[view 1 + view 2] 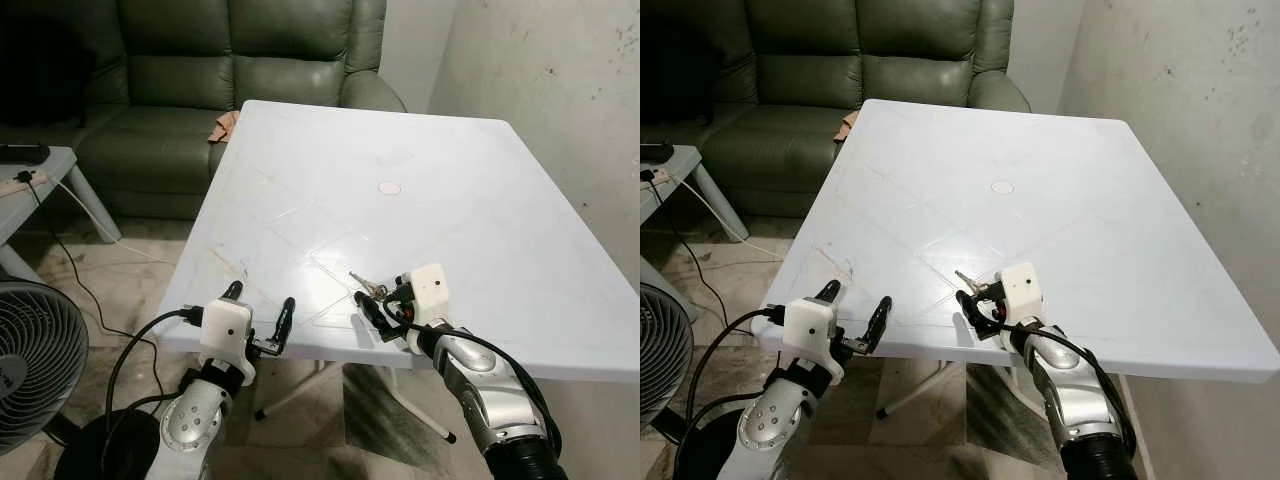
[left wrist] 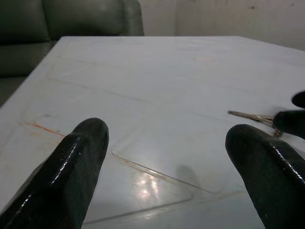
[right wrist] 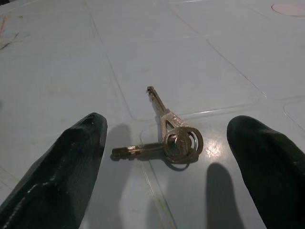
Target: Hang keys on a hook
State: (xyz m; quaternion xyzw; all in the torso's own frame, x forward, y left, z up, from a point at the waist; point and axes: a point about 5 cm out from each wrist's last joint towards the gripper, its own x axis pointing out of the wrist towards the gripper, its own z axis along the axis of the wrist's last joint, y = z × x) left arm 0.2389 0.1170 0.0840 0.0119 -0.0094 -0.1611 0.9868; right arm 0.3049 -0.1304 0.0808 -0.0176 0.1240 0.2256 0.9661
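brass keys (image 3: 174,136), white table (image 1: 480,190), green sofa (image 1: 240,60)

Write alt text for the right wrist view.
Two brass keys on one ring lie flat on the white table, splayed apart, between the right gripper's two open black fingers, which are not touching them.

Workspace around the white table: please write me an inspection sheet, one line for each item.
Surface: white table, with a small round mark at its middle and faint orange lines near the left edge.
Job's things: keys, two on a ring, lying flat near the front edge; hook: nothing seen.
Clutter: nothing seen on the table.
Grippers: right gripper open, fingers either side of the keys, not touching them; left gripper open at the front edge, holding nothing.
Cables: black cable by the left arm; cord on the floor.
Surroundings: green sofa, fan, side table, bare wall.
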